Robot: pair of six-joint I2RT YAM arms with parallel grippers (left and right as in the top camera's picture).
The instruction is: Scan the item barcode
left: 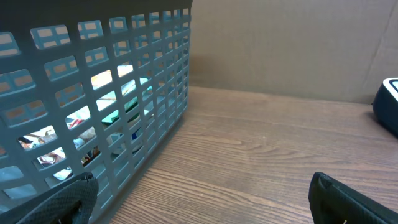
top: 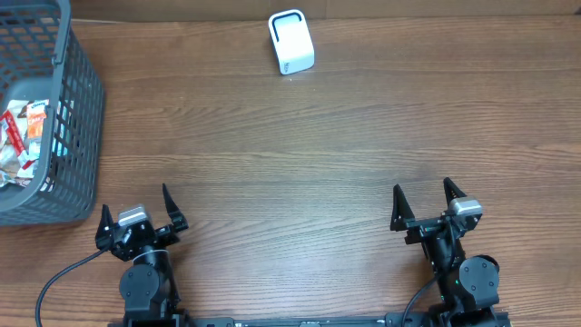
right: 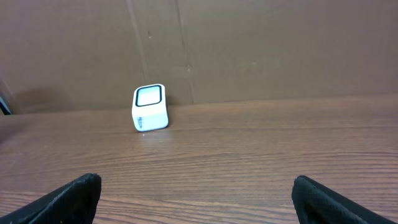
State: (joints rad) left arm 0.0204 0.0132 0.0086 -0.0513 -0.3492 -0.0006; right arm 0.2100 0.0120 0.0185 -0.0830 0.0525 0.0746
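A small white scanner box (top: 291, 42) with a dark window stands at the back of the wooden table; the right wrist view has the scanner (right: 150, 107) far ahead to the left. Packaged items (top: 20, 143) lie inside a grey mesh basket (top: 77, 109) at the left edge; through the basket wall (left: 93, 93) coloured packets show. My left gripper (top: 138, 211) rests at the front left, open and empty. At the front right my right gripper (top: 424, 206) is open too, with nothing between its fingers. No barcode is legible.
A cardboard wall (right: 249, 50) closes off the table's far side. The basket stands just left of and beyond my left gripper. Bare wood table (top: 290, 173) lies between the grippers and the scanner.
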